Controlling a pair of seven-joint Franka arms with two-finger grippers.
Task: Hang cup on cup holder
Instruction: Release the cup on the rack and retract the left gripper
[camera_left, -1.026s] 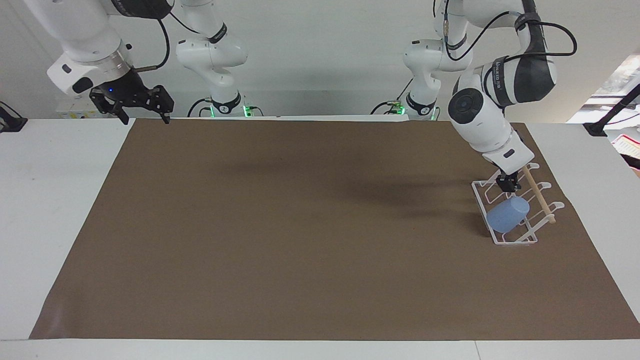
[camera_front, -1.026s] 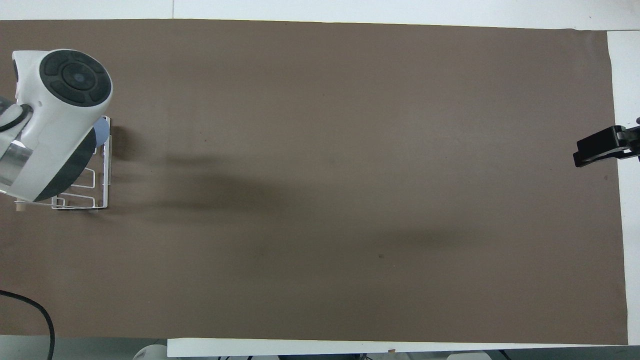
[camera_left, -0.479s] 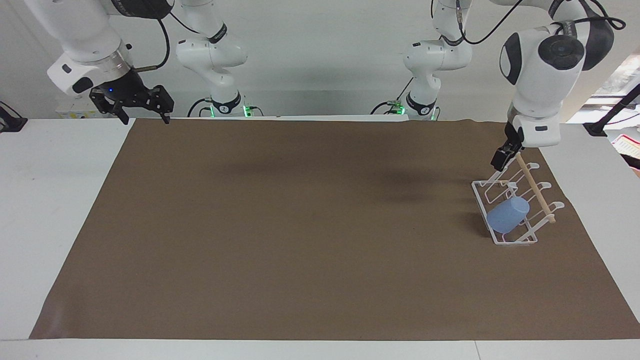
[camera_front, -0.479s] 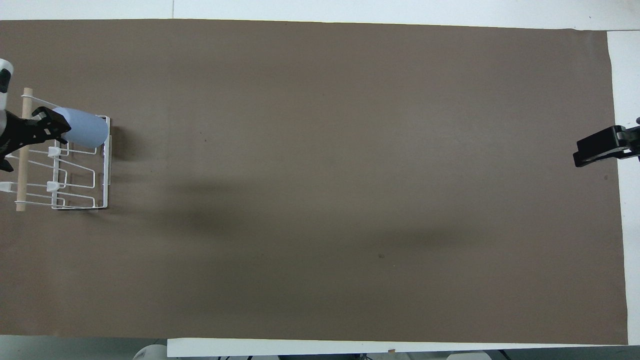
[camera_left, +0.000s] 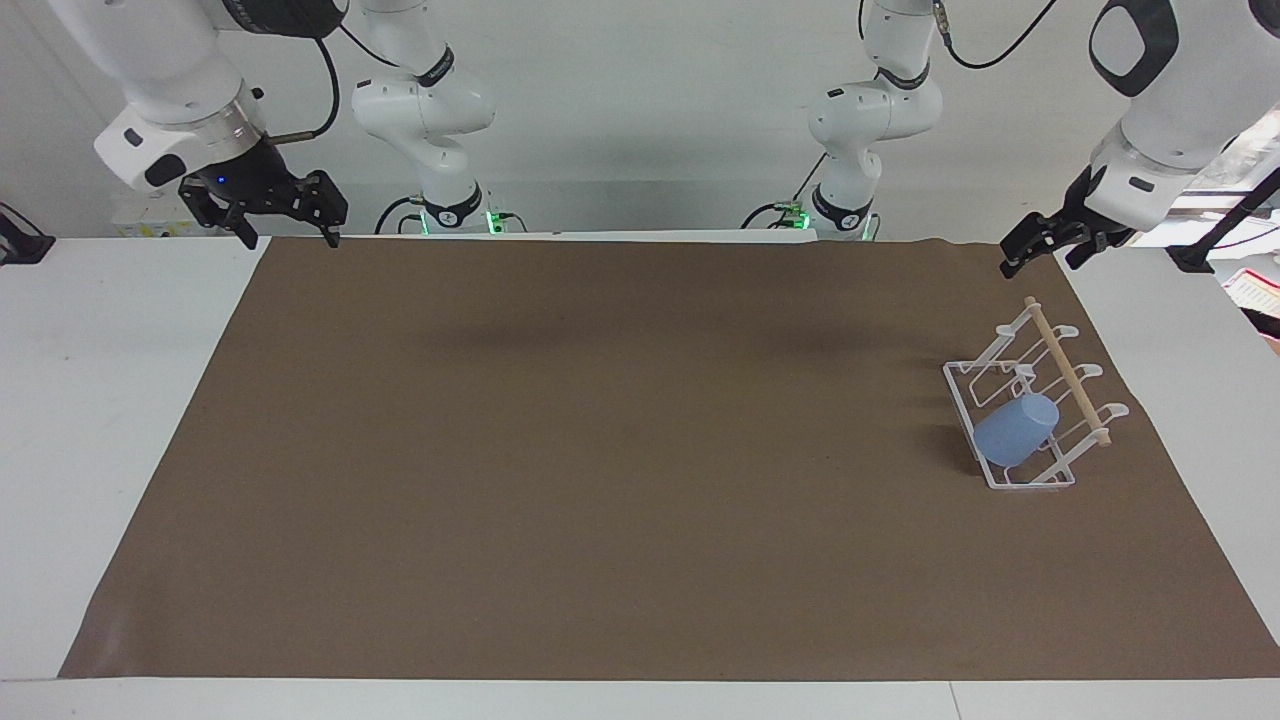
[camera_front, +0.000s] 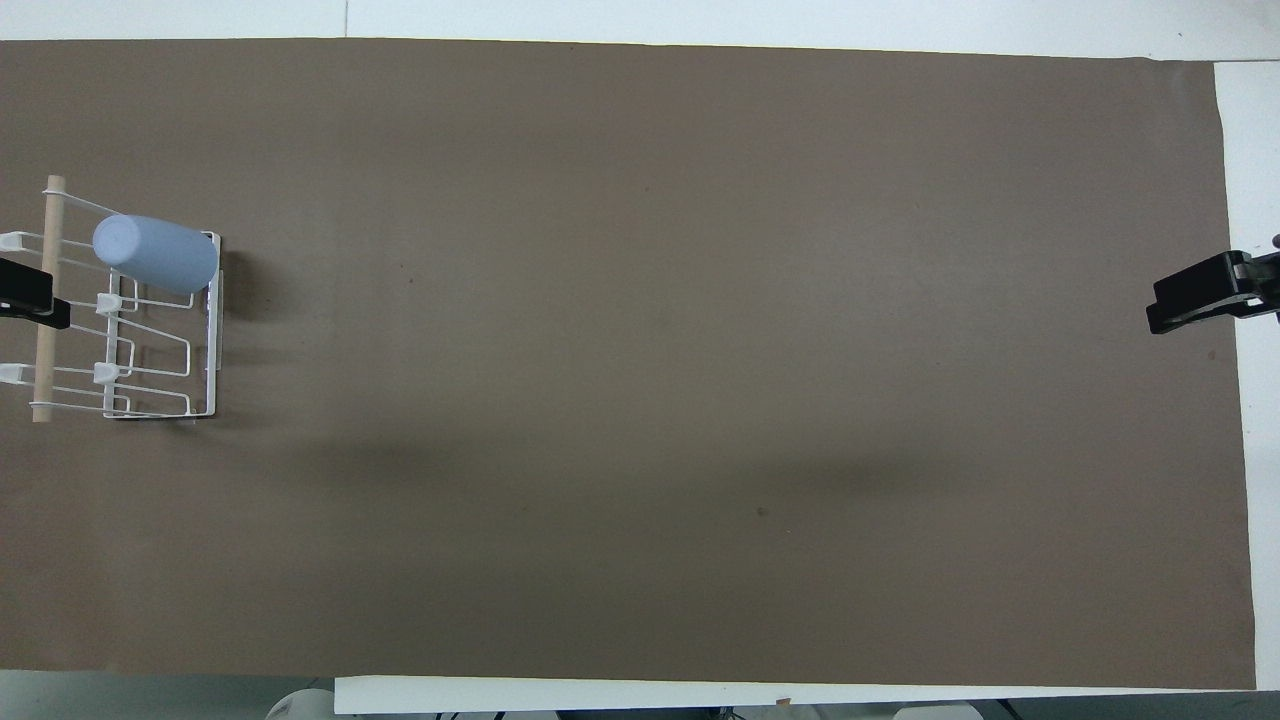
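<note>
- Since the cup (camera_left: 1016, 429) sits tilted on a slanted prong of the cup holder (camera_left: 1040, 478), base up toward the wooden rod (camera_left: 1068, 372) and mouth down toward the frame, the hanging step looks done, and what is in hand is the pull-away.
- In the overhead view the cup (camera_front: 155, 253) is at about nine o'clock on the brown mat (camera_front: 640, 360), on the prong of the cup holder (camera_front: 205, 330) farthest from the robots, toward the left arm's end of the table.
- The other prongs are bare.
- The left gripper (camera_left: 1040, 245) hangs in the air at about one o'clock from the holder in the facing view, over the mat's edge, well apart from cup and rack; its fingers are spread and hold nothing.
- The right gripper (camera_left: 262, 212) waits over the mat's edge at the right arm's end, fingers apart and empty.
- My judgement: nothing more needs gripping; the next move calls only for the left arm to reach a rest pose without brushing the rod.
- Against half a second ago, the left gripper has gone from just above the rod's near end to high and clear of it; a second ago it was down among the prongs at the cup's base.
- Cup and holder have not shifted, and the right gripper has not moved.
</note>
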